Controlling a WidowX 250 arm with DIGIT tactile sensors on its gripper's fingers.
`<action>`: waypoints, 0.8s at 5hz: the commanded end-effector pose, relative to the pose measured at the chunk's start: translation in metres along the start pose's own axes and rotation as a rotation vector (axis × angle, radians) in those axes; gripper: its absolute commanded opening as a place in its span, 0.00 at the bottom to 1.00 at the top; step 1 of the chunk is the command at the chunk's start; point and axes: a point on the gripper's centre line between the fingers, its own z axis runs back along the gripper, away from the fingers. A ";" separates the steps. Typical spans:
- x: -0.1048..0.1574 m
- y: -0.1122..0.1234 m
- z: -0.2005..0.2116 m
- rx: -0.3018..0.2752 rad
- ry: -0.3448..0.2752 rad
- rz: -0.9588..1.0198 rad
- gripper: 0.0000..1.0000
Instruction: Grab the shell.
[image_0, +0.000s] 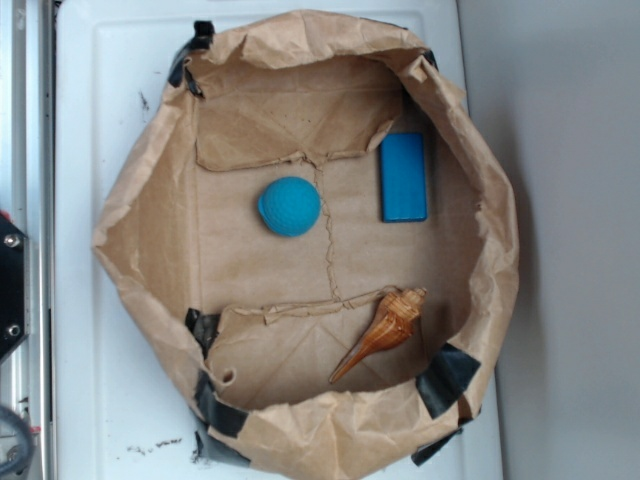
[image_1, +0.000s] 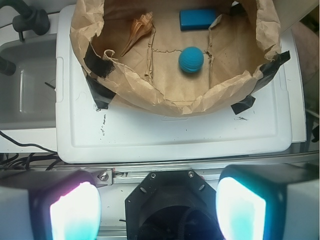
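The shell (image_0: 385, 333) is a slender orange-brown spiral lying on the floor of a brown paper bin (image_0: 140, 240), near its lower right wall, thin point aimed down-left. In the wrist view the shell (image_1: 137, 31) lies at the bin's top left. My gripper (image_1: 158, 212) hangs high above the robot's base, well short of the bin, open, with nothing between its two glowing fingers (image_1: 75, 212). No part of the gripper appears in the exterior view.
A teal dimpled ball (image_0: 290, 206) rests mid-bin and a blue rectangular block (image_0: 403, 177) lies at the upper right. The bin's crumpled paper walls are taped with black tape onto a white lid (image_1: 175, 135). A grey tub (image_1: 27, 85) sits left in the wrist view.
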 end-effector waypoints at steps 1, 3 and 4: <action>0.000 0.000 0.000 0.000 0.000 0.000 1.00; 0.091 0.012 -0.034 0.007 -0.011 0.000 1.00; 0.091 0.012 -0.034 0.007 -0.011 0.000 1.00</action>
